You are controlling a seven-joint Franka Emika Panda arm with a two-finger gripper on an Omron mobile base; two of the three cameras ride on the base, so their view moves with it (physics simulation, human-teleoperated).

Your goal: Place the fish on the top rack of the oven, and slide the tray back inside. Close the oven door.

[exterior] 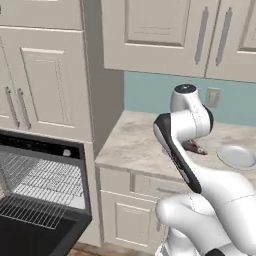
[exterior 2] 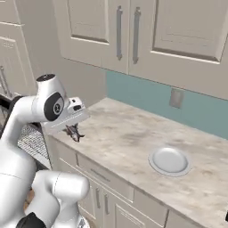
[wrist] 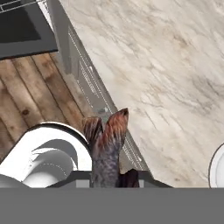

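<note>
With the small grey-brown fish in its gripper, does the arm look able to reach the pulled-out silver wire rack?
Probably yes: the gripper holds the fish over the counter edge, and the rack sits exposed above the open door.

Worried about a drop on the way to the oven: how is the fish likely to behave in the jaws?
The fish is slim and tapered, so it could slip. It juts from the shut gripper without drooping, so probably stiff. Being small, likely light.

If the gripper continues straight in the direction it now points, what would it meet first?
Probably the counter near its front edge: the gripper, shut on the fish, points down there. The depth is unclear; it might pass the edge toward the wooden floor.
</note>
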